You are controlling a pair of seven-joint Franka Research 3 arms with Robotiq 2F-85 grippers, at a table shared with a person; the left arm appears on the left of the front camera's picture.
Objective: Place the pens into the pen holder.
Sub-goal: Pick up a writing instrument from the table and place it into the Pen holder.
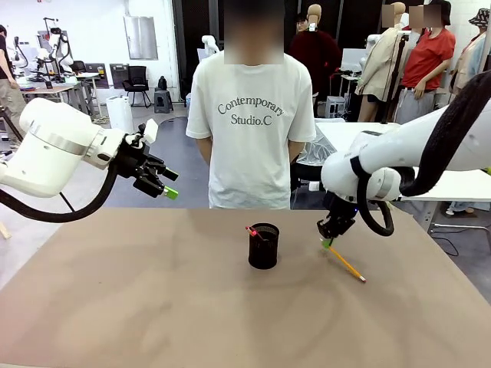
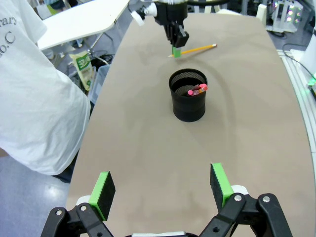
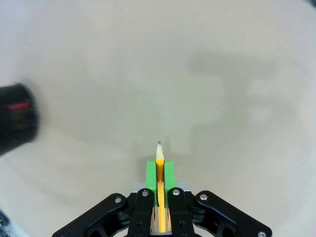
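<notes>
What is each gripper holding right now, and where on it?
The right gripper is shut on the yellow pencil near its pointed end, the pencil lying on the table. The left gripper is open, holding nothing.

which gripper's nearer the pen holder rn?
Right. The right gripper is down at the table just to the robot's right of the pen holder, shut on the orange-yellow pencil. The left gripper hangs open, high off to the left.

There's print on the person's white T-shirt (image 1: 251,115), arched across the chest: "Contemporary", with "Studio.C" under it. In the left wrist view just a sliver of those letters shows, unreadable.
</notes>
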